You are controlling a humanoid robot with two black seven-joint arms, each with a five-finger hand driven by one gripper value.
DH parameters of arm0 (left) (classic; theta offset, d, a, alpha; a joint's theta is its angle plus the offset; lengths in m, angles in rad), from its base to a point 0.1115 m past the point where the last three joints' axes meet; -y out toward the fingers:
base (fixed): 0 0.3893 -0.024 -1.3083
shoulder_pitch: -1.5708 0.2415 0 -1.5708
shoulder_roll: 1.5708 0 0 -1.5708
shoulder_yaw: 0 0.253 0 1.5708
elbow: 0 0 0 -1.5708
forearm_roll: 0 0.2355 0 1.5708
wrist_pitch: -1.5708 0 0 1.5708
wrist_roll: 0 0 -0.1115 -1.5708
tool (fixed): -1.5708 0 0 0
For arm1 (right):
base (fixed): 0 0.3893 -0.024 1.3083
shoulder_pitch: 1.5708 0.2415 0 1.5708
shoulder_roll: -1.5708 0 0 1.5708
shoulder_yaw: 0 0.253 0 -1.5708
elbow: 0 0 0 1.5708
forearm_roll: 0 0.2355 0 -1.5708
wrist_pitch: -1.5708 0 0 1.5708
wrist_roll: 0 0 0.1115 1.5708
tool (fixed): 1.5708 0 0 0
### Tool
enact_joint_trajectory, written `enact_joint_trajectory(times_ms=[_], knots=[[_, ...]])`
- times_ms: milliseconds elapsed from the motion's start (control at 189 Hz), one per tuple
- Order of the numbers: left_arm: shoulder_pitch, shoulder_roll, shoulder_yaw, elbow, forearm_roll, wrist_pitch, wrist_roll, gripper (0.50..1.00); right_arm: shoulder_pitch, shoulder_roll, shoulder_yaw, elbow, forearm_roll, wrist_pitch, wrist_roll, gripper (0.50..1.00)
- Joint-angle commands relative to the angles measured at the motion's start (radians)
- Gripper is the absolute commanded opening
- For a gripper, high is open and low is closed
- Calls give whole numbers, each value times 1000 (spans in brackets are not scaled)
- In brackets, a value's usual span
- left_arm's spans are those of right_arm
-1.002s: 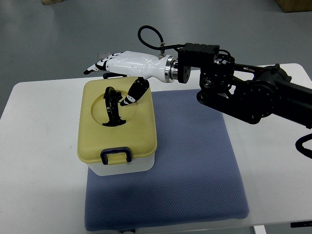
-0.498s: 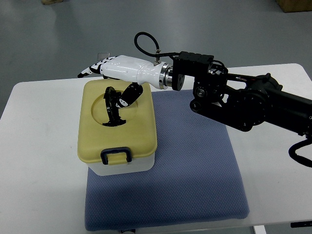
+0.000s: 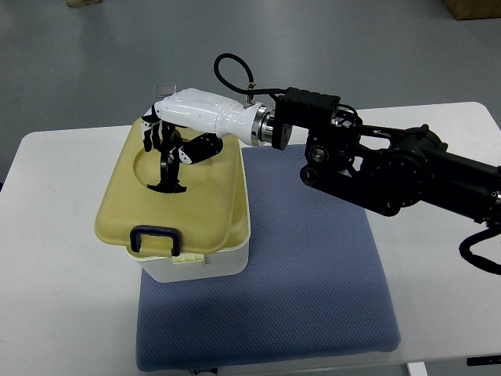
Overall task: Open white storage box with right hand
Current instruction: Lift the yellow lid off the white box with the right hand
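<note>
The white storage box (image 3: pixel 200 266) stands on a blue mat, with a yellow lid (image 3: pixel 168 207) that carries a black top handle (image 3: pixel 167 168) and a dark blue front latch (image 3: pixel 154 239). The lid is shifted to the left, tilted off the box rim. My right hand (image 3: pixel 168 141), white with black fingers, comes in from the right over the back of the lid. Its fingers are curled around the black top handle and hold it. The left arm does not show.
The blue mat (image 3: pixel 313 274) lies on a white table (image 3: pixel 55 258) and covers its middle. The right arm's black links (image 3: pixel 391 168) hang over the mat's back right. Grey floor lies beyond the table's far edge.
The right hand closed its fingers on the black top handle and pulled the yellow lid to the left. The lid now sits askew on the box.
</note>
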Motion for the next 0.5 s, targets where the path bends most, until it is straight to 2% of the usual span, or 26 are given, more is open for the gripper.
enact_joint_trajectory(times_ms=[0, 80, 191, 345, 493], knots=[[0, 0, 0, 0, 0, 0, 0, 1000, 27, -9, 36, 33, 7, 7, -2, 500], [0, 0, 0, 0, 0, 0, 0, 1000, 36, -31, 72, 61, 7, 32, -3, 500], [0, 0, 0, 0, 0, 0, 0, 1000, 73, -103, 116, 90, 9, 107, -3, 500], [0, 0, 0, 0, 0, 0, -2, 1000, 85, -273, 125, 118, 12, 167, 3, 500], [0, 0, 0, -6, 0, -1, 0, 1000, 85, -442, 122, 115, 13, 268, 30, 500]])
